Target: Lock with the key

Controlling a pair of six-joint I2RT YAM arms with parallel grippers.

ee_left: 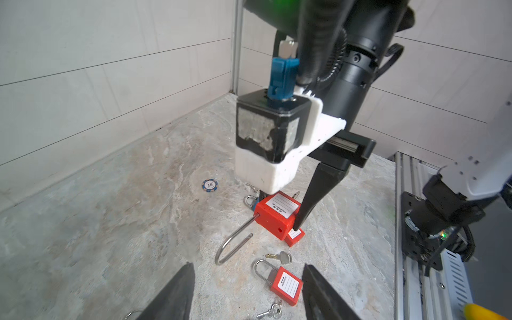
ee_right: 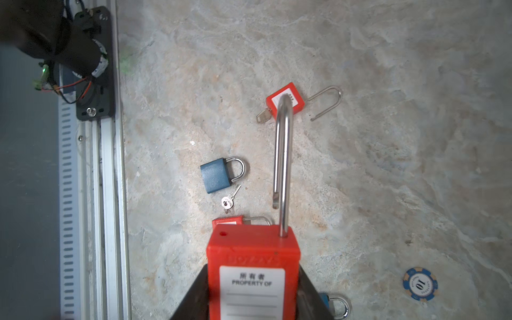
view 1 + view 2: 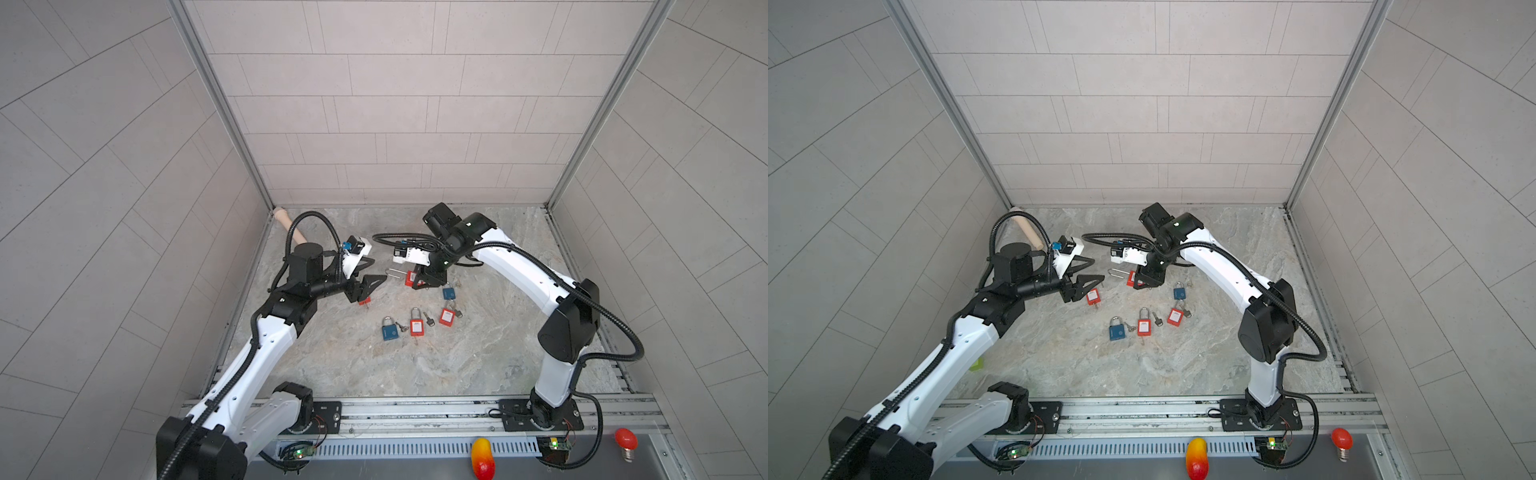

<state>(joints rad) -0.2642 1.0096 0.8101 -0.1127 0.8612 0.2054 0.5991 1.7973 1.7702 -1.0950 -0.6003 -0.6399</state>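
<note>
Lengthwise, red padlock [image 2: 252, 249] in right gripper [image 3: 422, 284] points shackle-first toward left gripper [image 3: 376, 270].

Above the marble table [image 3: 457, 365], the right gripper [image 3: 427, 284] holds a red padlock [image 3: 410, 278]. Its open shackle [image 3: 394, 273] reaches left toward the left gripper [image 3: 371, 272], whose fingers stand apart. Nearer lie other padlocks [image 3: 416, 327] and keys [image 3: 430, 319].

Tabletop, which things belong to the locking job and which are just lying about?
Job: held red padlock, shackle open; loose keys; other padlocks.
Lying about: poker chip; wooden handle; yellow-red toy fruit; red bulb.
</note>
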